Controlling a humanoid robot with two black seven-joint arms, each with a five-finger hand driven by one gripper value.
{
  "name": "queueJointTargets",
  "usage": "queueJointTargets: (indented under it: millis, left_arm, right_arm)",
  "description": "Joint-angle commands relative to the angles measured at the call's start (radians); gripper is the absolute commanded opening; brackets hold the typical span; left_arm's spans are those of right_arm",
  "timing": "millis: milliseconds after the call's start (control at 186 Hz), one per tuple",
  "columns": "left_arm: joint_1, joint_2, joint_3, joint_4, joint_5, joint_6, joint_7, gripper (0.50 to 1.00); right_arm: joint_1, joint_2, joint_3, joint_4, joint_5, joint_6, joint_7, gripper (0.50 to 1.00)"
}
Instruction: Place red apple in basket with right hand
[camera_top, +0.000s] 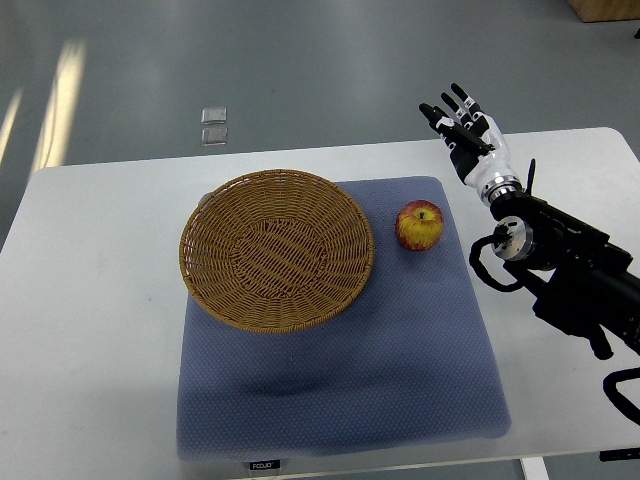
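Blue mat (340, 400) lay nearest, carrying basket (276, 248) and red apple (419, 226) just beside it. Right hand (466, 135) hovered beyond, fingers spread, empty. Reach stage; next needed descent onto apple.

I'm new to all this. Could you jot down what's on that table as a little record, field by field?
surface: white table with a blue mat on it
basket: round wicker basket, empty, on the mat's left part
fruit: red apple, upright on the mat, just right of the basket, not touching it
right hand: fingers spread, holding nothing, above the table's far edge, beyond the apple
left hand: not visible
task state: apple not yet picked up
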Motion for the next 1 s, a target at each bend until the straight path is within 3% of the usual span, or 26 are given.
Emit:
queueJointTargets:
  millis: [0, 993]
  left_arm:
    - [0.001, 0.000, 0.000, -0.002, -0.001, 0.000, -0.001, 1.000]
    - [-0.001, 0.000, 0.000, 0.000, 0.001, -0.001, -0.001, 1.000]
  right_arm:
    - [0.000, 0.000, 0.000, 0.000, 0.000, 0.000, 0.000, 0.924]
    - [0.002, -0.006, -0.002, -0.008, -0.008, -0.002, 0.000, 0.924]
